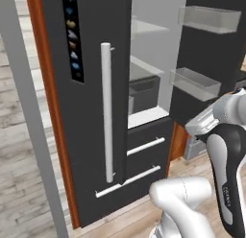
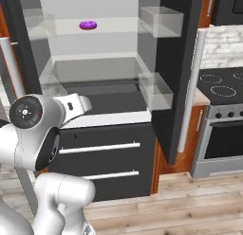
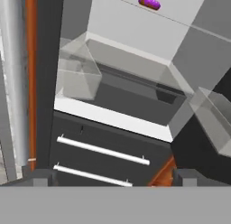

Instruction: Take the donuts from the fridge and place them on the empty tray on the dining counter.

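Observation:
The fridge (image 2: 102, 108) stands open, white inside with glass shelves. One purple-iced donut (image 2: 88, 25) lies on an upper shelf, toward the back; in the hand view the donut (image 3: 149, 2) sits at the top edge. My gripper (image 3: 113, 179) is open, nothing between its dark fingertips (image 3: 41, 177), and it hangs well below and in front of the donut, facing the fridge's lower shelves. The left door of the fridge (image 1: 91, 136) is open, with a long white handle (image 1: 106, 112). The empty tray and the dining counter are out of view.
The open right door (image 2: 178, 63) carries clear bins (image 2: 156, 89) that jut toward the shelves. Below are two dark drawers with white bar handles (image 2: 99, 148). A steel stove and oven (image 2: 223, 120) stands to the right. Wooden floor (image 2: 190, 205) lies in front.

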